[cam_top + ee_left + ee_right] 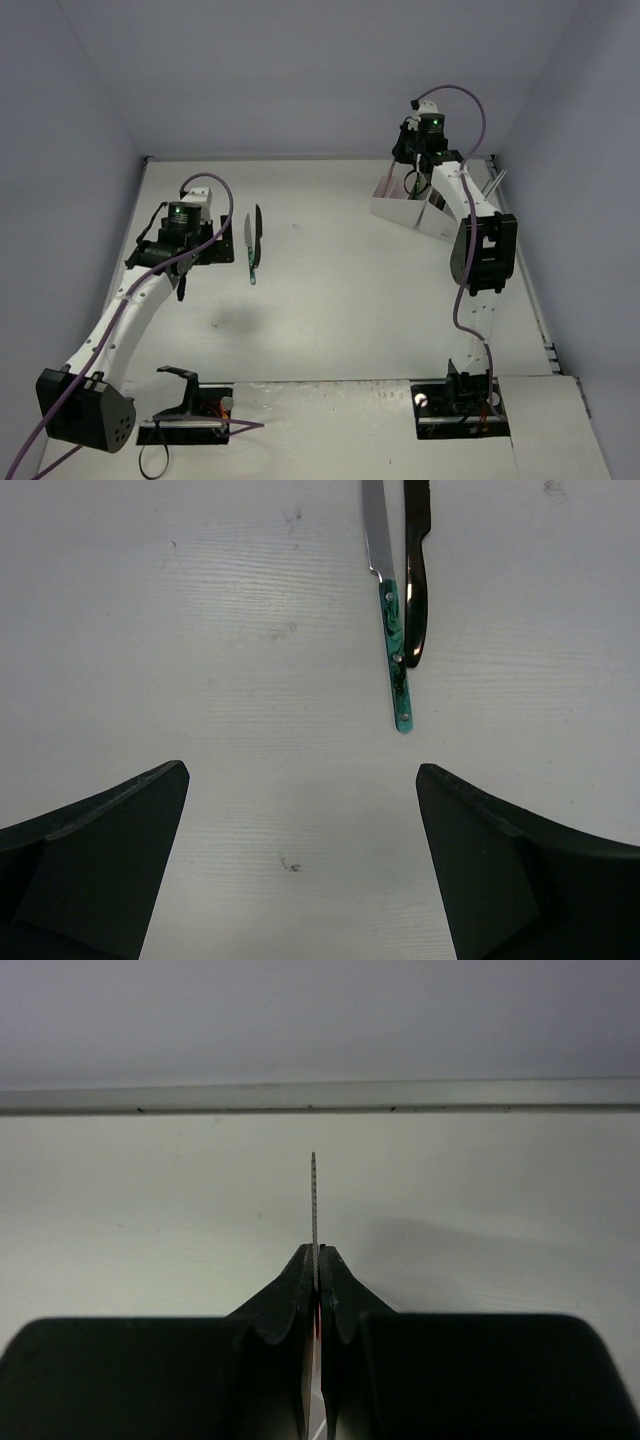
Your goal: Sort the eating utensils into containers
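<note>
Two eating utensils lie side by side on the table. One is a knife with a marbled green handle; the other is a black utensil. My left gripper hangs open just short of their handle ends, holding nothing. At the back right, my right gripper is shut on a thin serrated knife seen edge on. It holds the knife over the white containers. What lies inside the compartments is partly hidden.
A thin stick pokes up behind the right arm's elbow. The back wall and the table's rear edge lie close ahead of the right gripper. Side walls enclose the table on both sides.
</note>
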`<state>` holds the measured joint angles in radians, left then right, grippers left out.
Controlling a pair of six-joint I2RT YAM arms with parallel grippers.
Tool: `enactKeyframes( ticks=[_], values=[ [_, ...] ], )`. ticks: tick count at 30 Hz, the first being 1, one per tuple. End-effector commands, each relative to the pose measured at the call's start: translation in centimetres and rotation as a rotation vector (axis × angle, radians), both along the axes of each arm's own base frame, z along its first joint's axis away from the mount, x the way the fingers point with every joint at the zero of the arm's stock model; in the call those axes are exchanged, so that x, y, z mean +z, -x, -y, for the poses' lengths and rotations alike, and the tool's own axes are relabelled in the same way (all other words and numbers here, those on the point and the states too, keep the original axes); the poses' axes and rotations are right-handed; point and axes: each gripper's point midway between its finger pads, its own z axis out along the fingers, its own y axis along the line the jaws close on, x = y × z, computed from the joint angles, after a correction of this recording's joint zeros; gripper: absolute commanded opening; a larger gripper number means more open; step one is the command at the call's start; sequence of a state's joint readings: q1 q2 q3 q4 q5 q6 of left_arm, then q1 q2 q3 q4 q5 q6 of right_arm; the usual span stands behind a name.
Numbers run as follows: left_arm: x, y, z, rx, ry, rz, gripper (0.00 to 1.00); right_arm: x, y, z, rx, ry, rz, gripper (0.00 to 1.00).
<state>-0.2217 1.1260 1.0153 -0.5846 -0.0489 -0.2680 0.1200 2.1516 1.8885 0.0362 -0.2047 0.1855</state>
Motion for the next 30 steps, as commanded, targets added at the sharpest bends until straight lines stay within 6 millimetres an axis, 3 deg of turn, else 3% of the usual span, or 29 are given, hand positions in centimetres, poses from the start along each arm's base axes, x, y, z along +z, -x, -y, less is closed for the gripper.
enactKeyframes(
  ticks=[1,5,10,15,22,25,30],
  values=[
    [2.1,-1.0,0.1,-0.007,0.035,0.074,0.97,3.1,-0.4,-1.0,0.039,-0.046,0.087,0.0],
    [1.8,-1.1,0.3,-0.011,0.047,0.064,0.97,1.1,0.1,-1.4,0.05,-0.045,0.044,0.02],
    [1.4,-1.1,0.3,-0.009,0.046,0.049,0.97,0.2,0.2,-1.2,0.047,-0.04,0.028,0.28],
    [1.3,-1.1,1.0,-0.036,0.075,0.045,0.97,0.6,0.6,-0.9,0.034,-0.03,0.031,0.33],
    [0.6,-1.3,1.8,-0.036,0.115,0.028,0.97,5.4,2.8,0.1,0.007,0.003,0.108,0.52],
    [-0.4,-1.4,2.5,-0.026,0.159,-0.014,0.97,9.0,4.7,0.6,-0.003,0.009,0.166,0.58],
    [-2.3,-1.4,3.5,0.023,0.199,-0.085,0.94,11.9,9.1,0.6,-0.005,-0.004,0.204,0.65]
  ],
)
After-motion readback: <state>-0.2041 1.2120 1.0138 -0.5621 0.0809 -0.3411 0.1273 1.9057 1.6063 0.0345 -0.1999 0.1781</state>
